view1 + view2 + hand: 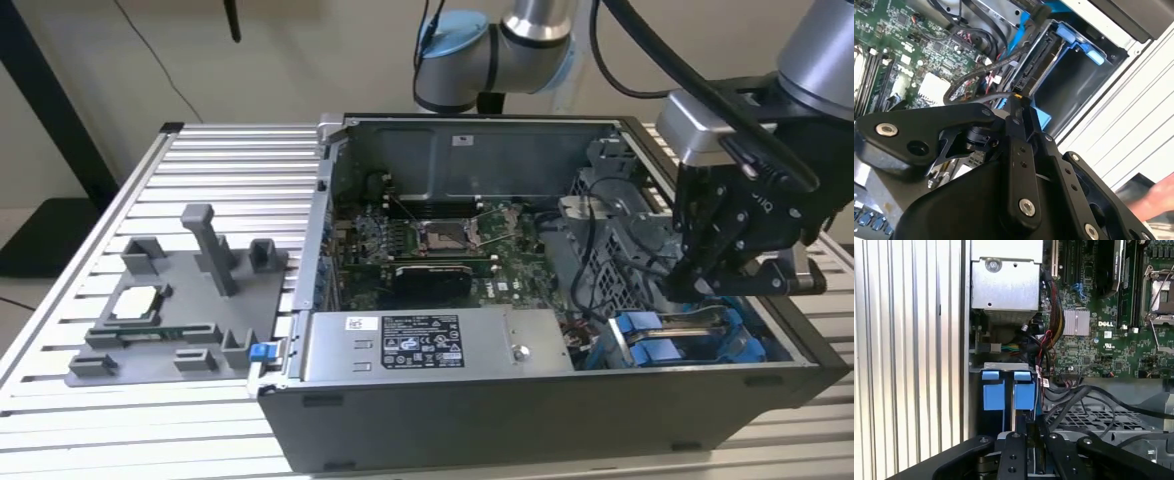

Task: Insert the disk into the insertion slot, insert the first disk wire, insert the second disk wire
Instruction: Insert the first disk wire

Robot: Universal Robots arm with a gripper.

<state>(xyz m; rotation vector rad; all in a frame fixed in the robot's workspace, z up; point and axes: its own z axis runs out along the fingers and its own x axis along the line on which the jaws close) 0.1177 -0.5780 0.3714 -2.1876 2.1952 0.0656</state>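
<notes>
Where the end effector (pixel 703 288) hovers, the disk (pixel 663 340) seemingly lies beneath.

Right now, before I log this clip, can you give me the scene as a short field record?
claw: low inside the case's near corner, exterior view's right, at the insertion slot
disk: in blue carrier, apparently seated in slot
wires: black cables beside claw; connection unclear
power-supply box: beside slot
case: open, on slatted table

One dark-grey metal computer case (pixel 534 420) holds one green motherboard (pixel 518 245), one grey labelled power-supply box (pixel 427 345) and several blue plastic tabs (pixel 993 390). In the exterior view, one black gripper (pixel 714 285) is at its three o'clock, one grey plastic fixture (pixel 174 330) at nine.
</notes>
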